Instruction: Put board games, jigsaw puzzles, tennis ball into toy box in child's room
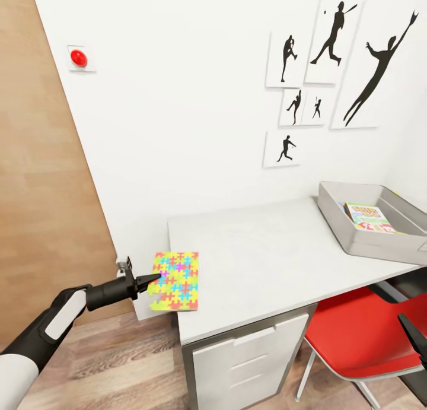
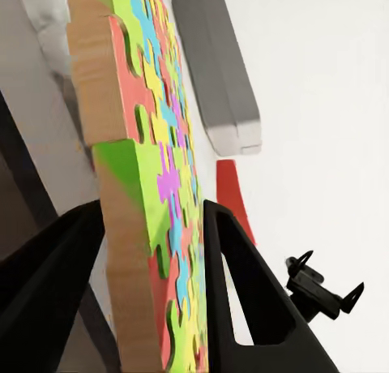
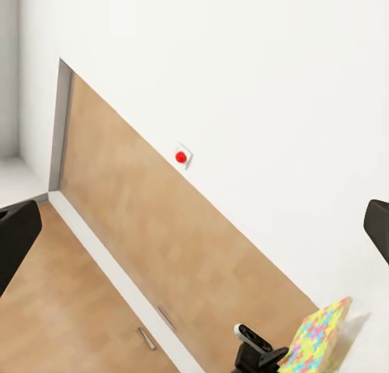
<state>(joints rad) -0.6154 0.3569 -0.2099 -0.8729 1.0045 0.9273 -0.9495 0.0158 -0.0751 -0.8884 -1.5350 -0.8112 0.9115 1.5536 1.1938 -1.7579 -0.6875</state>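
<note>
A jigsaw puzzle in bright red, yellow, green and blue overhangs the left end of the table. My left gripper is shut on its left edge. In the left wrist view a finger presses each face of the puzzle. The grey toy box stands at the table's right end with a printed board game lying inside. My right gripper hangs low at the right over the chair, and its fingers stand wide apart with nothing between them.
A red chair is tucked under the table's right part, beside white drawers. A wooden door fills the left. A red button and black silhouette pictures hang on the wall.
</note>
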